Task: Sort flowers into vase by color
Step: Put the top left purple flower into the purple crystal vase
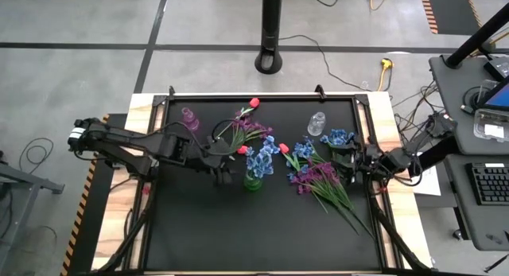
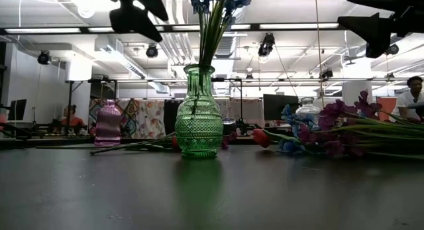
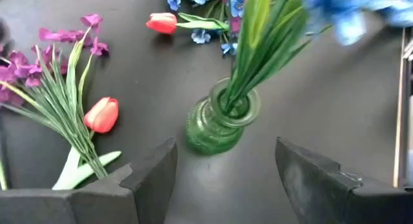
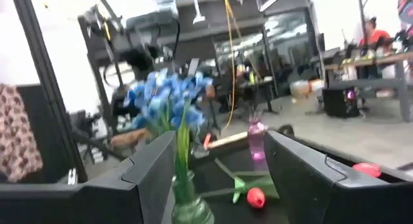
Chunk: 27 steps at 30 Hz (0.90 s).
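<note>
**Both jaws open, nothing held**

Left gripper (image 1: pixel 223 173) spread wide, empty, reaching just beside the ribbed green glass vase (image 1: pixel 252 181). Right gripper (image 1: pixel 347 160) parted, empty, over loose purple and blue flowers (image 1: pixel 318 177). Blue blossom cluster (image 1: pixel 259 158) upright in vase, mid-table.

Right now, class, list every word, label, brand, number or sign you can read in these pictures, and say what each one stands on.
None can be read.
The green vase bears only a moulded pattern, no lettering.
The pink vase and the clear vase show no label.
The laptop screen and keyboard beside the table are too small to read.
</note>
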{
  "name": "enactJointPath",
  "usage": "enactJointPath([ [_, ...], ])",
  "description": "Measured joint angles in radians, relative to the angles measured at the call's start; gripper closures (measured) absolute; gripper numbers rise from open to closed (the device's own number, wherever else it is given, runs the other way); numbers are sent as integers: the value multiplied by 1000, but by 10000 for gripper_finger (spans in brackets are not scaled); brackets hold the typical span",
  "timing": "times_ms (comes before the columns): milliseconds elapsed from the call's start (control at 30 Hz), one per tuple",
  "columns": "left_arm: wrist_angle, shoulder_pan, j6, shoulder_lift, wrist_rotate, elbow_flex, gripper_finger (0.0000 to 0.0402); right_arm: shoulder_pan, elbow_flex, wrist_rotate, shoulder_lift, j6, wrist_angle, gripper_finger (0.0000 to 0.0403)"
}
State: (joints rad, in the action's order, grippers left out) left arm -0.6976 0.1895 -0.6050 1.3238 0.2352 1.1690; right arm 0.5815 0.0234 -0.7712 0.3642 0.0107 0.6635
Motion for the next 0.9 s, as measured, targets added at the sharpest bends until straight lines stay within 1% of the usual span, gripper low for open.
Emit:
enactJointPath([
  [100, -14, 27, -38, 5, 37, 11, 160, 0, 41, 71, 114, 54, 0, 177],
  [167, -18, 42, -55, 5, 44, 11, 160, 0, 77, 91, 199, 76, 1, 177],
  [267, -15, 61, -99, 5, 46, 2, 160, 0, 144, 91, 327, 84, 1, 177],
  [367, -20, 84, -150, 5, 46, -9, 160, 0, 215, 91, 443, 53, 0, 177],
  [467, -56, 110, -202, 5, 46, -12, 160, 1, 271, 94, 525, 48, -55, 177],
  [533, -88, 128, -238, 6, 47, -11, 160, 1, 314, 92, 551, 80, -103, 177],
  [700, -92, 175, -298, 5, 47, -10, 160, 6, 372, 93, 576, 230, -350, 177],
  [800, -100, 199, -321, 5, 49, -11, 160, 19, 381, 92, 580, 282, -397, 177],
  [900, -129, 217, -354, 7, 68, -11, 160, 34, 378, 92, 577, 290, -409, 177],
])
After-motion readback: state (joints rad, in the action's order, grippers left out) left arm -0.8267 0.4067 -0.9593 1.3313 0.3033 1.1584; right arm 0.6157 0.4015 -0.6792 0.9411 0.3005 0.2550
